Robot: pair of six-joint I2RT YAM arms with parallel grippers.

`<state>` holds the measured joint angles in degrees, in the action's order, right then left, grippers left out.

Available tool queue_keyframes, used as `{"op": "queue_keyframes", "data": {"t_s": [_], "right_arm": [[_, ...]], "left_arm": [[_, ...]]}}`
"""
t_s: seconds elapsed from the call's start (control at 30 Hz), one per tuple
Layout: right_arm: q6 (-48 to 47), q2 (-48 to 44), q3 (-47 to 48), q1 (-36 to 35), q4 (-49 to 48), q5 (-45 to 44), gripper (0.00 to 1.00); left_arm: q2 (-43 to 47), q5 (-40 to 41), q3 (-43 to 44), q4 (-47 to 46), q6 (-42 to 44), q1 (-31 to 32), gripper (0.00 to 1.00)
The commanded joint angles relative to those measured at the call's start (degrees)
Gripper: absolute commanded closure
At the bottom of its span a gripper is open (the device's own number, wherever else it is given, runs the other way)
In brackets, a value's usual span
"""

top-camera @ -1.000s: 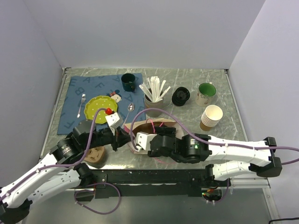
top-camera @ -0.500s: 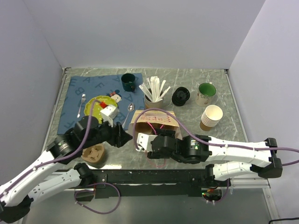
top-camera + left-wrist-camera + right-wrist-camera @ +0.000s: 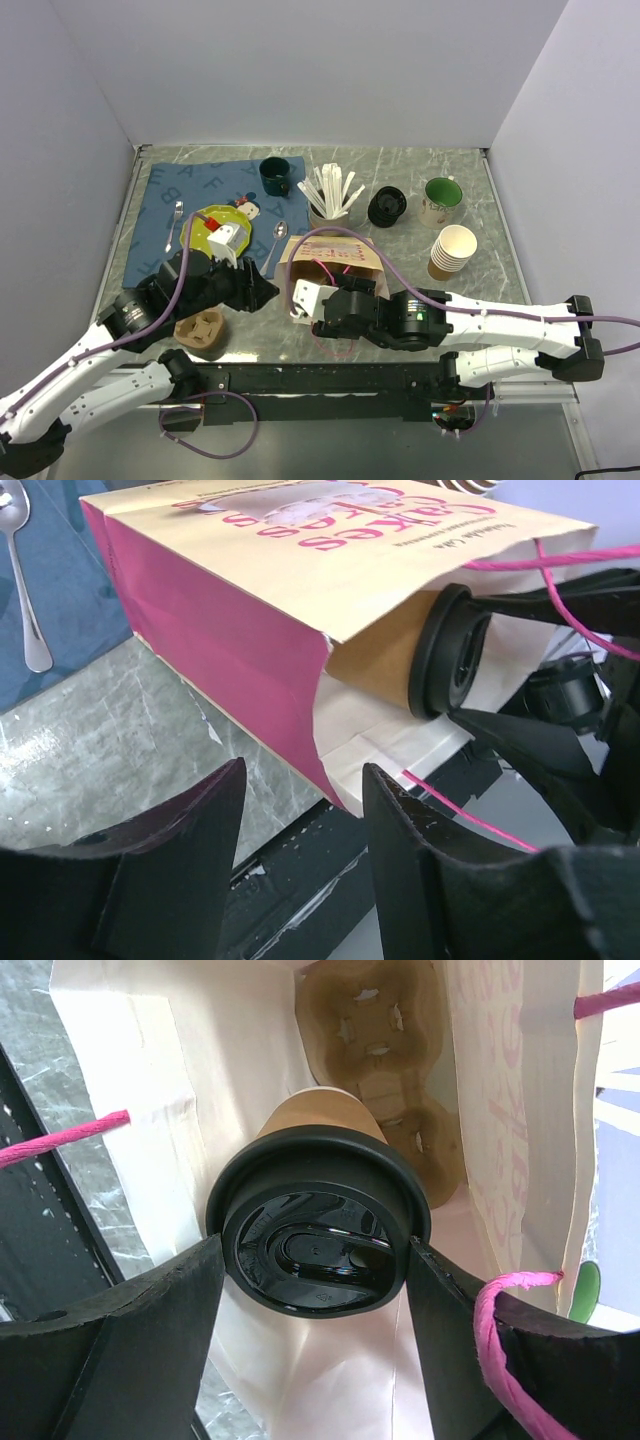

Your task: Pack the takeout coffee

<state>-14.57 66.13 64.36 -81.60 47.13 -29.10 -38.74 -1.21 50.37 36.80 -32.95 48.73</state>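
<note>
The right gripper [image 3: 315,1265] is clamped on the takeout coffee [image 3: 318,1230], a finger [image 3: 120,1340] pressed to each side of the black lid. It holds the cup on its side in the mouth of the paper bag [image 3: 300,580], base pointing in toward a brown cup carrier [image 3: 375,1050] at the bag's far end. The left gripper [image 3: 300,780] sits just outside the bag's mouth at its pink side, fingers spread apart and holding nothing.

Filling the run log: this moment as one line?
phase: bagging | right gripper: shut on takeout coffee, cup partway into paper bag lying on its side | left gripper: open, empty, near bag mouth
</note>
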Motion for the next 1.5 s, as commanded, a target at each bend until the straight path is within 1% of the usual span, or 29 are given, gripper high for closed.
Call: {"op": "queue_keyframes", "data": {"t_s": [0.0,0.13,0.23,0.27,0.33,0.37,0.4,0.5,0.53,0.63,0.7,0.77,0.87,1.03,1.2,1.47], "right_arm": [[2.0,0.1,1.4,-0.6,-1.1,-1.7,0.46],[2.3,0.4,1.6,-0.8,-0.9,-2.2,0.46],[1.6,0.5,1.7,-0.9,-1.1,-2.5,0.46],[1.3,0.5,1.9,-0.8,-1.2,-2.6,0.46],[-0.4,0.7,2.0,-0.8,-1.2,-3.2,0.46],[-1.1,0.7,2.1,-0.9,-1.6,-3.6,0.46],[-2.0,0.6,2.0,-0.8,-2.2,-4.5,0.46],[-9.4,-0.6,0.4,-0.4,-6.2,-5.2,0.46],[-12.4,-0.9,0.2,0.9,-7.2,-5.4,0.46],[-16.4,-2.3,0.6,3.5,-8.1,-2.2,0.46],[-18.5,-3.3,-0.1,5.0,-8.7,-1.8,0.46],[-21.0,-3.3,-0.3,6.7,-7.9,0.1,0.46],[-23.4,-3.0,-0.5,7.5,-6.6,1.7,0.46],[-30.1,-3.6,-3.4,7.7,-9.0,2.8,0.45],[-33.7,-1.2,-3.6,7.8,-9.1,3.9,0.45],[-34.3,3.6,-1.7,8.8,-9.7,3.8,0.46]], "left_arm": [[-0.4,3.1,-1.9,-5.8,-1.4,0.1,0.45],[-1.2,1.7,-2.7,-9.3,-1.5,0.1,0.49],[-2.3,0.8,-3.0,-10.7,-1.6,0.1,0.57],[-2.3,0.6,-3.2,-11.0,-1.4,0.1,0.67],[-2.0,0.6,-3.7,-11.7,-0.9,0.1,0.81],[-1.7,0.6,-4.0,-11.9,-0.3,0.1,0.93],[-1.4,0.3,-4.2,-12.0,0.0,0.1,0.99],[-0.5,-0.2,-5.3,-12.6,1.0,0.1,0.99],[-0.4,-0.8,-5.5,-12.8,1.2,0.1,0.99],[0.6,-1.9,-6.5,-13.9,2.2,0.1,0.99],[1.2,-1.9,-7.2,-14.6,2.9,0.1,0.99],[1.3,-1.9,-7.6,-14.7,3.4,0.1,0.99],[1.0,-1.9,-7.4,-14.6,3.4,0.1,0.99],[1.0,-2.4,-7.9,-15.8,3.2,0.1,0.99],[1.7,-2.8,-7.9,-16.1,3.4,0.1,0.99],[2.5,-3.4,-9.1,-17.6,3.1,0.1,0.99]]}}
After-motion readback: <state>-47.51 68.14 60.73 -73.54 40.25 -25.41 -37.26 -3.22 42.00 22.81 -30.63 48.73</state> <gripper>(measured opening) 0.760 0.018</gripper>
